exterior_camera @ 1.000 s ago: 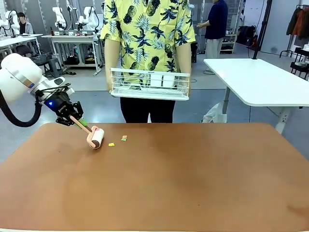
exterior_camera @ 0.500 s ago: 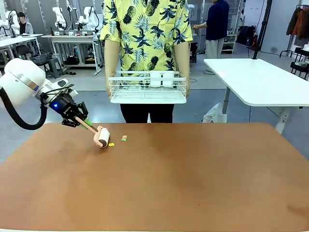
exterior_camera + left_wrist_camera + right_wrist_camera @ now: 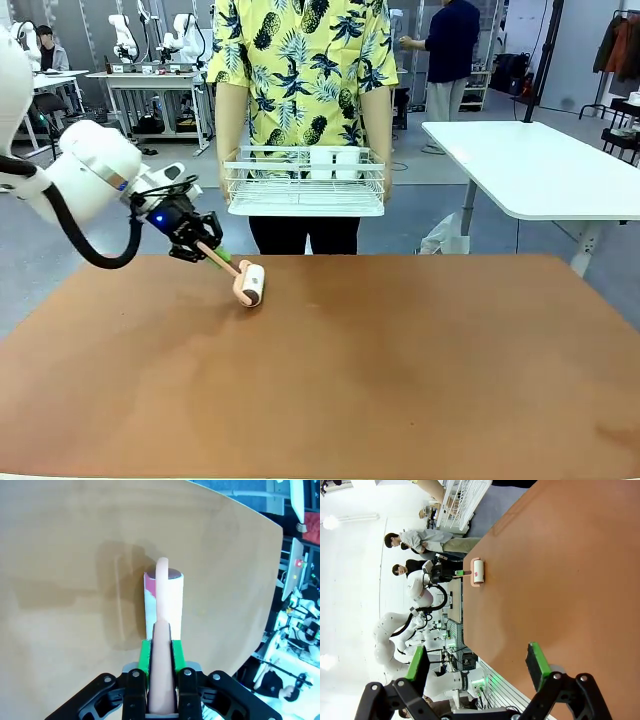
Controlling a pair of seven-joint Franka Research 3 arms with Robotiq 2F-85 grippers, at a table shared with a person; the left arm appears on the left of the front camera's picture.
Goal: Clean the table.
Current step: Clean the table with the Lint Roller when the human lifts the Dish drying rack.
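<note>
The reddish-brown table (image 3: 400,370) spreads across the front view. My left gripper (image 3: 210,250) is shut on the pinkish handle of a lint roller (image 3: 250,283), whose white roll rests on the tabletop near the far left edge. In the left wrist view the green pads (image 3: 145,655) clamp the handle, and the lint roller (image 3: 167,602) lies straight ahead on the table (image 3: 60,580). My right gripper (image 3: 477,662) hangs open above the table (image 3: 560,580), with nothing between its fingers. From there the lint roller (image 3: 478,572) shows far off.
A person stands at the far edge holding a white wire rack (image 3: 305,180) with white cups in it, above the table. A white-topped table (image 3: 540,165) stands to the back right. Other people and work benches are farther back.
My left gripper has swept the roller to the right along the far edge. The small paper scraps that lay beside it no longer show.
</note>
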